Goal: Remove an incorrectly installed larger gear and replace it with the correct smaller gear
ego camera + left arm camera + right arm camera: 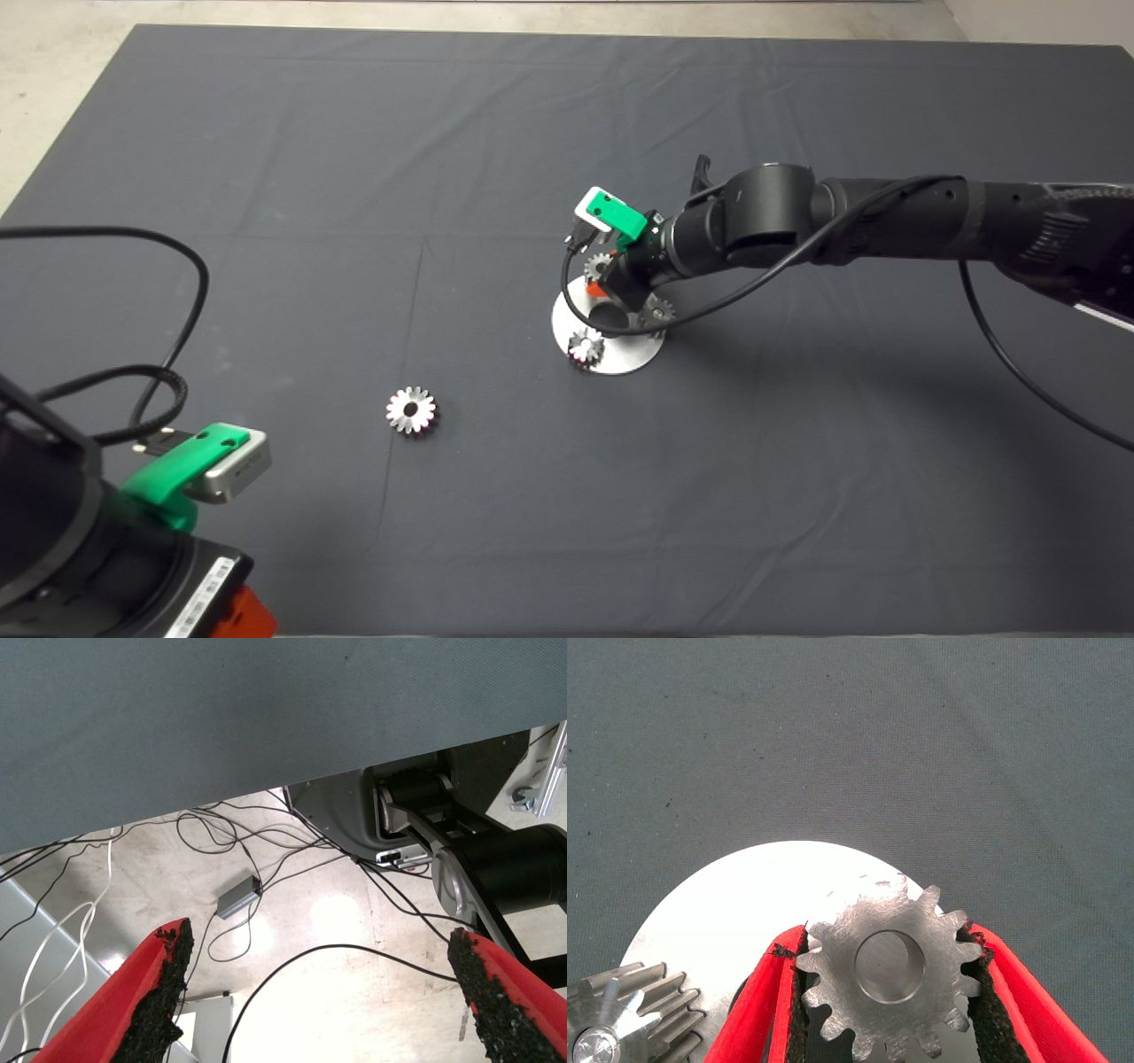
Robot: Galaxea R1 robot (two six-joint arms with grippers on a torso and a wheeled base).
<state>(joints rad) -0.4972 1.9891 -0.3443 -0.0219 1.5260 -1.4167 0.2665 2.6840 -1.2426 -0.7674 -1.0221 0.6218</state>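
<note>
Right gripper (890, 992) clamped on the smaller gear (889, 970), red fingers (757, 1001) pressing the teeth from both sides, black pads right up against the metal. Gear held flat over the round silver base plate (744, 904), centre hole facing the wrist camera (whether it touches the plate or hangs just above, can't tell). Just beside the pinched gear, off one finger, another small grey gear (625, 1019) sitting on the same plate with a shiny pin through its middle.

From overhead, right gripper (611, 288) down on the plate (620, 359), arm reaching in across the dark mat (354, 177). Two more small gears peeking out around the claw: one on the near rim of the plate (586, 346), one tucked under the wrist (656, 311).

The larger gear (412, 410) lying flat on the mat, well apart from the right gripper and off the plate, nothing touching it (bright, long pointy teeth, dark hole).

Left gripper (323, 992) parked at the mat's near corner, fingers (159, 992) spread wide, nothing between them, only floor and loose cables (266, 850) beyond.
</note>
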